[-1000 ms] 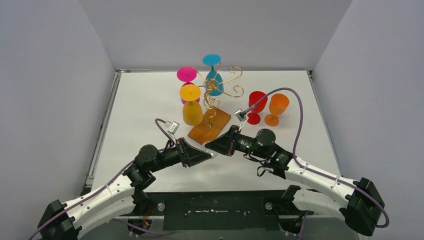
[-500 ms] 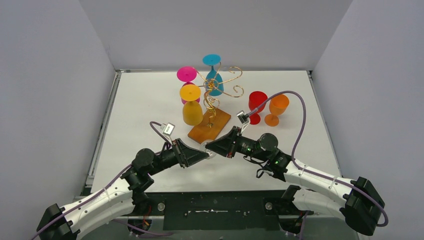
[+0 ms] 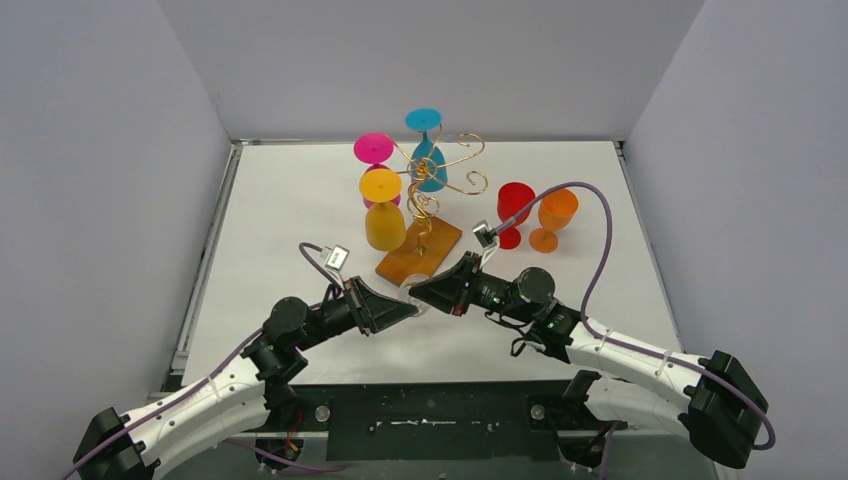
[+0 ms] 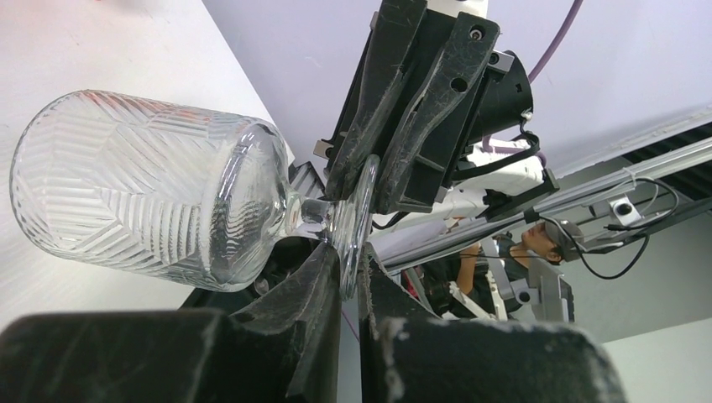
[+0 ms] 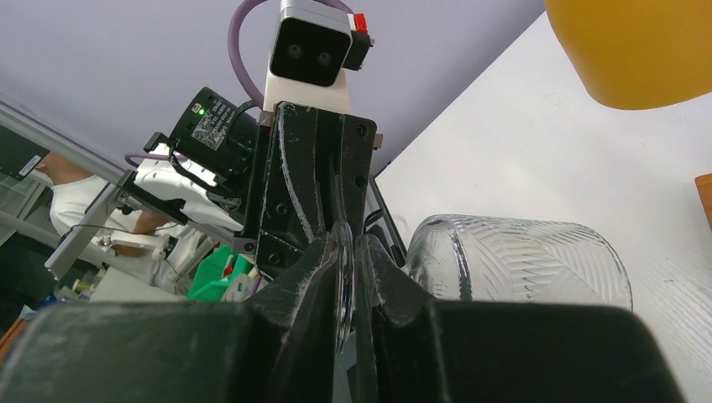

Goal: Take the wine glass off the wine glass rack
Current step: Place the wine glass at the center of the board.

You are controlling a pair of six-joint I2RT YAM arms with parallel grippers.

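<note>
A clear ribbed wine glass (image 3: 413,290) hangs upside down between my two grippers, well above the table just in front of the rack's wooden base (image 3: 420,253). My left gripper (image 3: 410,306) is shut on the glass's foot disc; its bowl (image 4: 143,185) points down to the table. My right gripper (image 3: 421,289) is shut on the same foot from the opposite side and shows in the left wrist view (image 4: 382,159). In the right wrist view my right gripper (image 5: 346,243) pinches the disc, with the bowl (image 5: 520,260) beside it. The gold wire rack (image 3: 432,185) stands behind.
A yellow glass (image 3: 384,212), a pink glass (image 3: 373,150) and a blue glass (image 3: 428,160) hang upside down on the rack. A red glass (image 3: 514,208) and an orange glass (image 3: 555,215) stand on the table to the rack's right. Grey walls enclose the table.
My left gripper shifted slightly left with the clear glass between my grippers during the first half second. Since then they have barely moved.
</note>
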